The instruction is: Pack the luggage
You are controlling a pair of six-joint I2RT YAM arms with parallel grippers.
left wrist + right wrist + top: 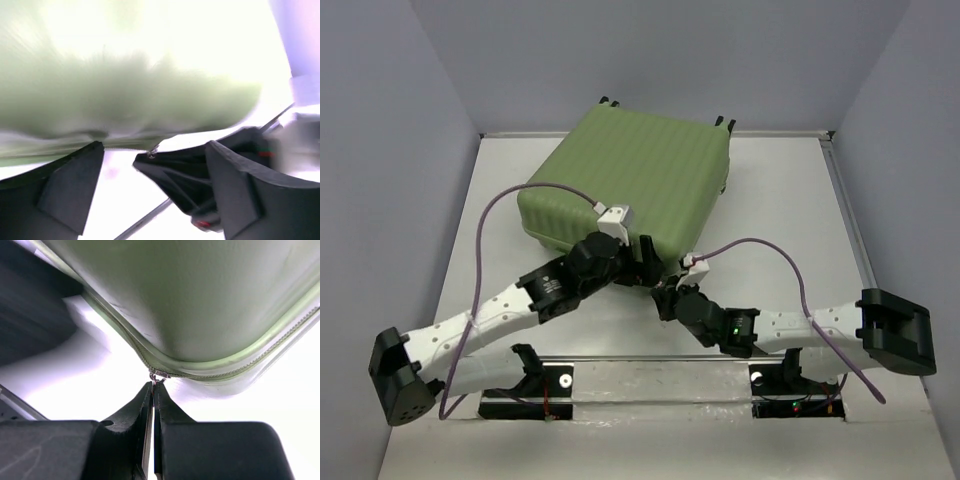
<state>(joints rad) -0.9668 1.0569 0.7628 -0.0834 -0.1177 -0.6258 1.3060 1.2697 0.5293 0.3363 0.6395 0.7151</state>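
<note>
The luggage [630, 170] is a pale sage-green ribbed suitcase lying flat and closed at the back middle of the table. It also fills the top of the left wrist view [125, 75] and the right wrist view [200, 300]. My right gripper [665, 293] is at the case's near corner, shut [153, 385] on the small metal zipper pull [157, 376] of the zip line. My left gripper [642, 255] is open [155, 148] just beside it at the case's near edge, holding nothing. The right gripper's black tip [175, 175] and the pull [151, 151] show between the left fingers.
The white table [790, 230] is walled by grey panels on three sides. The case's black wheels [723, 121] point to the back wall. Purple cables [500, 215] arc above both arms. The left gripper's dark body [35, 315] is close by in the right wrist view.
</note>
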